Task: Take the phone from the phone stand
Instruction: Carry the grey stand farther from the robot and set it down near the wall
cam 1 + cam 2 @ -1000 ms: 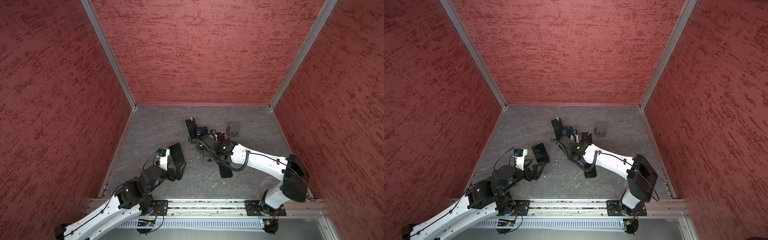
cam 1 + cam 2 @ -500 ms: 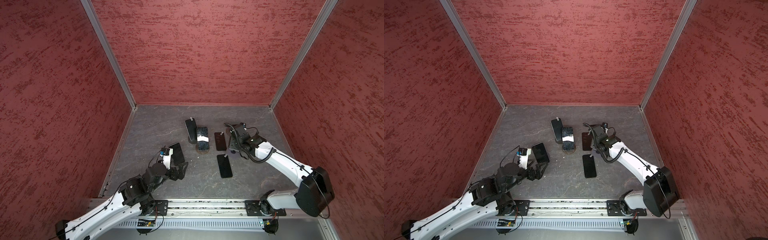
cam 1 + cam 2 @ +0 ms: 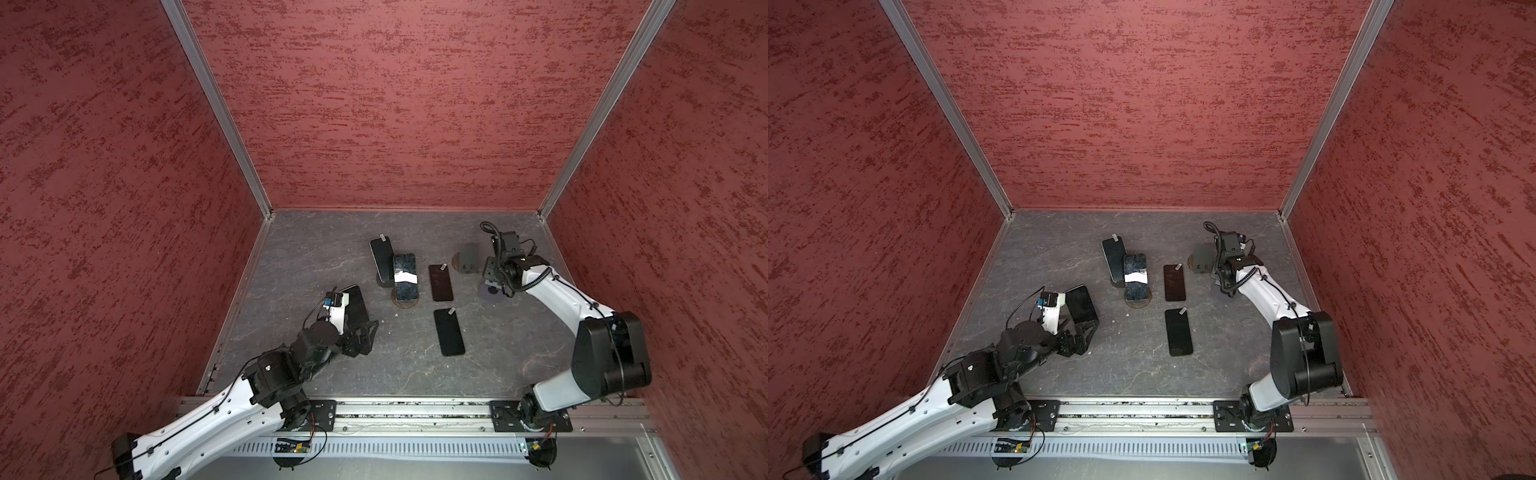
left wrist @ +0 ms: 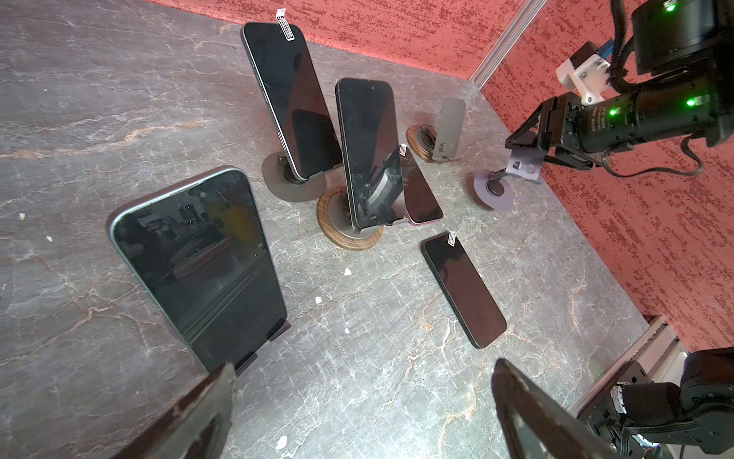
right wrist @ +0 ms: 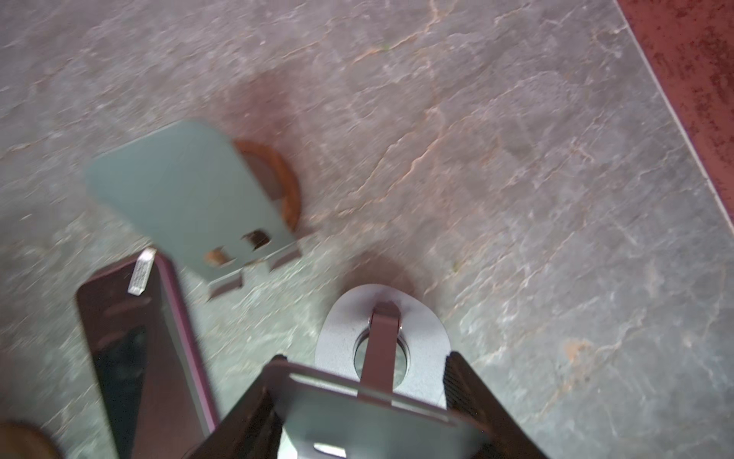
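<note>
The glossy black, purple-edged slab phone [image 3: 441, 282], white tab [image 5: 141, 276] at its top, lies flat on the grey marbled tabletop [image 3: 311, 257] near the empty grey metal round-based stand [image 5: 381, 318], which the right gripper [image 4: 530, 153] clamps, while the left gripper [image 3: 362, 336] gapes empty.

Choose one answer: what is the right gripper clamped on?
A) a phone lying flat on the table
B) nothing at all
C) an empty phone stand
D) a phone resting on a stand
C: in the right wrist view the right gripper has its fingers closed on either side of the plate of an empty phone stand, which carries no phone.
</note>
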Controlling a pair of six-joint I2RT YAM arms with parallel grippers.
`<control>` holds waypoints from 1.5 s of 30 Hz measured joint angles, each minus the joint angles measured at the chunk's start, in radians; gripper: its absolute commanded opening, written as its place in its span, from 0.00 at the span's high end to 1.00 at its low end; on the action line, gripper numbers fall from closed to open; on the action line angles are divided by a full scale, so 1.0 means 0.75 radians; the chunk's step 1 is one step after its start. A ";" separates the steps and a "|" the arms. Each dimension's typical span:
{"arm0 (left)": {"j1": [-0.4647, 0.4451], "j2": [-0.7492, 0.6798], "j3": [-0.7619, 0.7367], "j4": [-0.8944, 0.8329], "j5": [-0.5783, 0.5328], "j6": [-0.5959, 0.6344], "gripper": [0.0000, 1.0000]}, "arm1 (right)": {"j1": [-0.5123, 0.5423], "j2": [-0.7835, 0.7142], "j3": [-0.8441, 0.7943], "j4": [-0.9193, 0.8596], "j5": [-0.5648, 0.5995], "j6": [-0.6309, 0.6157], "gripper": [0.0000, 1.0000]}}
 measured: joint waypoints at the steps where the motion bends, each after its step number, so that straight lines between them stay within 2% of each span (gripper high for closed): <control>1: 0.001 0.001 0.000 0.000 -0.006 0.000 0.00 | -0.018 0.022 0.018 0.010 -0.008 -0.014 0.51; 14: 0.016 0.053 0.019 0.011 -0.036 -0.002 0.01 | -0.134 0.309 0.296 0.155 -0.156 -0.183 0.49; 25: 0.017 0.183 0.081 0.032 -0.046 -0.011 0.00 | -0.169 0.419 0.320 0.202 -0.201 -0.234 0.44; 29: 0.017 0.257 0.112 0.039 -0.044 -0.011 0.00 | -0.172 0.424 0.320 0.220 -0.205 -0.234 0.38; 34: 0.017 0.325 0.137 0.047 -0.036 -0.009 0.00 | -0.173 0.424 0.320 0.235 -0.209 -0.229 0.27; 39: 0.017 0.350 0.139 0.065 -0.035 -0.010 0.00 | -0.173 0.415 0.319 0.241 -0.208 -0.224 0.02; 45: 0.017 0.381 0.141 0.104 -0.036 0.001 0.00 | -0.174 0.279 0.298 0.227 -0.187 -0.225 0.01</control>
